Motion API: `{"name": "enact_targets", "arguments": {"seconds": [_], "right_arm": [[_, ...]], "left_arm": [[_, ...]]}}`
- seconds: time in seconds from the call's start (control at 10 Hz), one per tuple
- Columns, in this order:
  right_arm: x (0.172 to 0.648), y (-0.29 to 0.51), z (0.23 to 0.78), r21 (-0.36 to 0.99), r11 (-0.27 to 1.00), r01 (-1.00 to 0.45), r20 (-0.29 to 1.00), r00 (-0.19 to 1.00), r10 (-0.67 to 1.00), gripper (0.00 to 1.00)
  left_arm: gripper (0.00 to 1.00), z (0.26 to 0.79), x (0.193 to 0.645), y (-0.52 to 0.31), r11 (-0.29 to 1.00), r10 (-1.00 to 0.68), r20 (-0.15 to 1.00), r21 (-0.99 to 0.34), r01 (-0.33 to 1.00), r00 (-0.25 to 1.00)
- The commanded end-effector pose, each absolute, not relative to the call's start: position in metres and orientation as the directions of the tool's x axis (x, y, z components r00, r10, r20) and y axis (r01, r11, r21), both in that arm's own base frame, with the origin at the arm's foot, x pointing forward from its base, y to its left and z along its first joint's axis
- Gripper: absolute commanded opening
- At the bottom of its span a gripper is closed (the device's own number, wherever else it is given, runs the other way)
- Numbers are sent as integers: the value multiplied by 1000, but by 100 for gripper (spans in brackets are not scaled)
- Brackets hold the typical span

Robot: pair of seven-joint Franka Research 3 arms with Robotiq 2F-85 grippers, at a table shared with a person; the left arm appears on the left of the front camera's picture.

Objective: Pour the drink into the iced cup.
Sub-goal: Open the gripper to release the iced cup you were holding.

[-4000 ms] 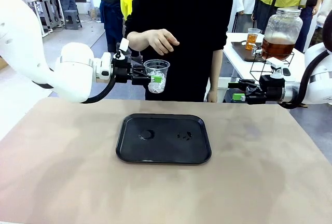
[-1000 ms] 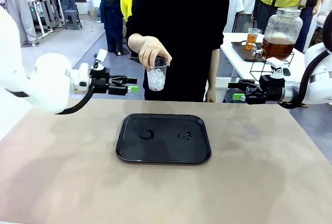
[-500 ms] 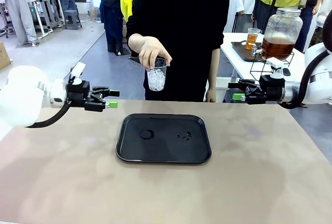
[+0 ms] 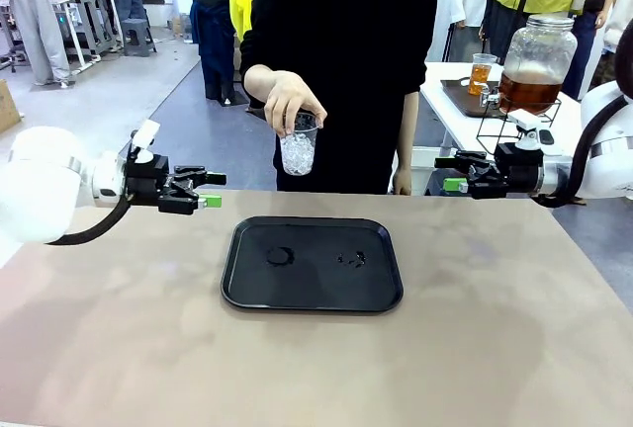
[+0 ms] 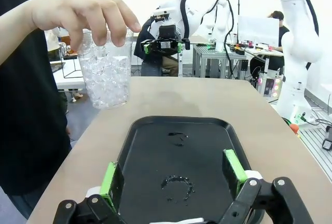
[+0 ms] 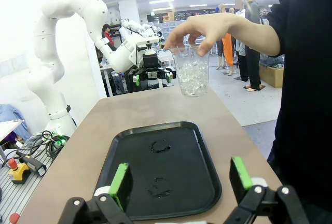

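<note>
Heads up: both your grippers are empty with jaws wide open, the left gripper [image 4: 201,190] near the black tray [image 4: 312,264], the right gripper [image 4: 453,173] off the surface's far right corner. The person's hand [image 4: 290,101] holds the iced cup [image 4: 298,143] above the table's far edge. The drink [image 4: 526,91] sits in the glass dispenser behind your right arm. I'd wait until the cup is set down, then pour slowly.

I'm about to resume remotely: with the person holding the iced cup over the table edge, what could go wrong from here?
1. The iced cup hangs in the person's hand, above the table and short of the tray; an arm moving in could hit the hand.
2. The tray carries wet ring marks, so a cup set there might slide.
3. Both the left gripper and right gripper are open and empty.
</note>
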State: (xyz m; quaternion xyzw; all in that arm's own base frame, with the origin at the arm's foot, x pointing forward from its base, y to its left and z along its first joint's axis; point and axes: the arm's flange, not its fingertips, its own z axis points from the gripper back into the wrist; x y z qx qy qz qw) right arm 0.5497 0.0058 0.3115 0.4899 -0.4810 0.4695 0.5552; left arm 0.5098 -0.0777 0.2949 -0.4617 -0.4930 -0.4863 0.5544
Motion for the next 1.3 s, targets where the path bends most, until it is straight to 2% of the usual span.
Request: {"name": "enact_targets", "arguments": {"seconds": [0.0, 1.2], "right_arm": [[550, 5, 315, 104, 67, -992, 993, 108, 53, 100], [550, 5, 315, 104, 67, -992, 993, 108, 53, 100]], "left_arm": [[100, 297, 510, -79, 106, -89, 995, -38, 994, 47], [100, 297, 510, -79, 106, -89, 995, -38, 994, 47]]}}
